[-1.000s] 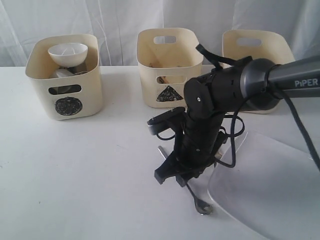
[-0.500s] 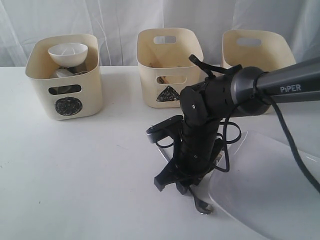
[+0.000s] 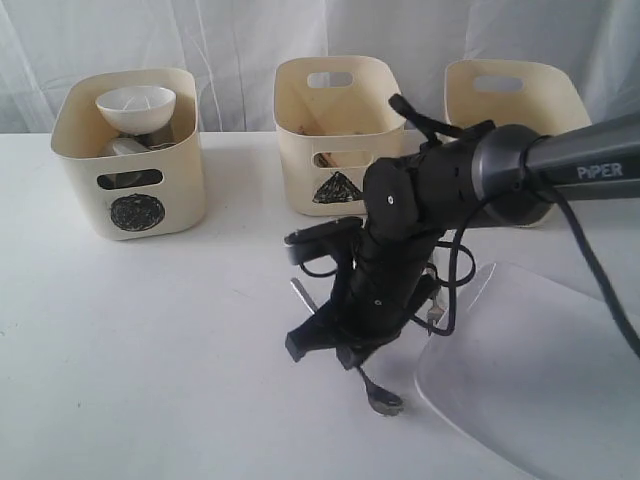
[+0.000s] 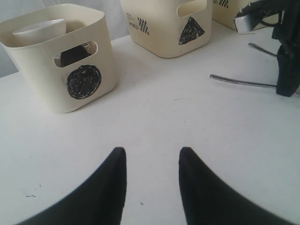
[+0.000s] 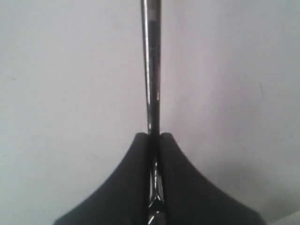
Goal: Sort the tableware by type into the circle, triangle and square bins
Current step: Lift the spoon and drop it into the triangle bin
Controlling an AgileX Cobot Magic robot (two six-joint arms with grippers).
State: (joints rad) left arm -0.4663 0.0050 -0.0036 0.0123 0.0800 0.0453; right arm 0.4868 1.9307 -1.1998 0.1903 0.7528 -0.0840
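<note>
right gripper [image 5: 153, 138] and its catch slid left, jaws closed since | now clenched on steel spoon [image 5: 151, 65] (probably a spoon, head blurred) | shaft runs straight ahead from jaws | left gripper [image 4: 152, 159] parted, empty, farther off | triangle bin [image 3: 300, 150] beyond

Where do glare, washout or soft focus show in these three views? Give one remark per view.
Exterior view: the white plate almost washes out against the white table. Left wrist view: the left end effector looms dark and soft-edged, while the circle bin is sharp. Right wrist view: a bright glare streak runs along the steel utensil clamped in the right end effector.
</note>
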